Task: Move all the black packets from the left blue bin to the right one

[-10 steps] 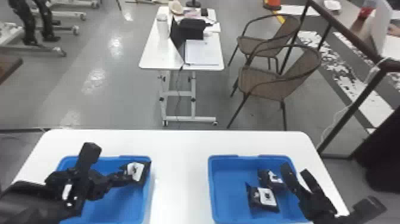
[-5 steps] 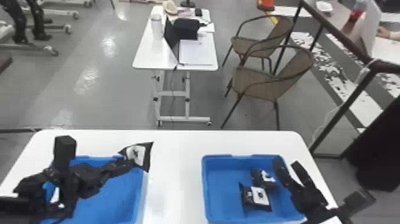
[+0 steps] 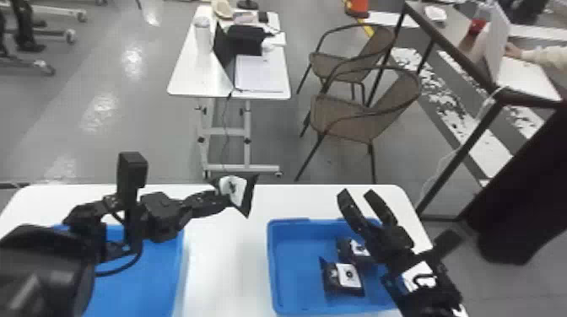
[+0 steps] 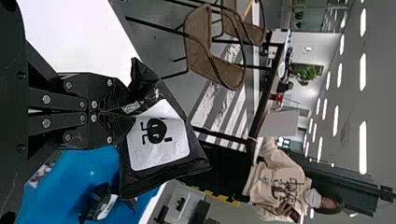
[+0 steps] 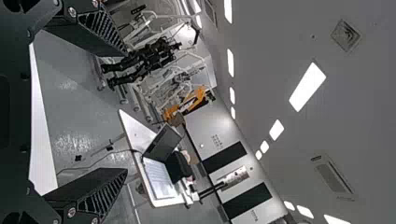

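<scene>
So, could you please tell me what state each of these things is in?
Left gripper: shut on a packet
Held packet: pinched at one end, in the air
Right gripper: open
Left blue bin: lidless, partly hidden
Right blue bin: lidless, holding packets
Nearer packet, farther packet: lying in that bin
Laptop: open

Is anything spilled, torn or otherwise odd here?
Nothing stands out. The left gripper holds a black packet at a slant, with no visible tear. Two more packets lie loosely in the right bin, and I see no spill.
</scene>
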`<move>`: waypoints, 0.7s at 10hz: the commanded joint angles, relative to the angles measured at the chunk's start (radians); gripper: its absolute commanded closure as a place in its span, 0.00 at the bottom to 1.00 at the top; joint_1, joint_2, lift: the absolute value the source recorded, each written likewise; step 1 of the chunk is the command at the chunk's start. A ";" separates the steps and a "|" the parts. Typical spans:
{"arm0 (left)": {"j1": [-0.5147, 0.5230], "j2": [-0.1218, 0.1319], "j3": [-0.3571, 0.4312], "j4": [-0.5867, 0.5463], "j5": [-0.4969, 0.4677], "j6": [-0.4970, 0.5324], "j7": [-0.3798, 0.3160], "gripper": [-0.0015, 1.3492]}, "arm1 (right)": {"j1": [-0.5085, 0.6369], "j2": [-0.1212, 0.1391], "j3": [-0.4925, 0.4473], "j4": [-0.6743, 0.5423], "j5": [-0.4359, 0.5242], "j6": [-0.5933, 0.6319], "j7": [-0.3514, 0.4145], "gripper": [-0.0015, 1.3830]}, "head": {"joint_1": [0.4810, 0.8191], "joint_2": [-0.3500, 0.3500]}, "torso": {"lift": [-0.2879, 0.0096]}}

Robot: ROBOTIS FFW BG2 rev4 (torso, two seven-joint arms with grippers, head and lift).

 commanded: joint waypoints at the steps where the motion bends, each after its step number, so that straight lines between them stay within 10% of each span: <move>1: -0.071 -0.031 -0.054 0.076 0.010 -0.031 -0.005 0.90 | -0.020 0.001 0.036 0.005 -0.002 -0.003 0.000 0.10 | 0.63 0.26 | 0.97; 7: -0.213 -0.120 -0.155 0.289 0.001 -0.106 -0.030 0.90 | -0.061 0.001 0.244 -0.028 -0.031 0.029 0.011 0.10 | 0.63 0.30 | 0.97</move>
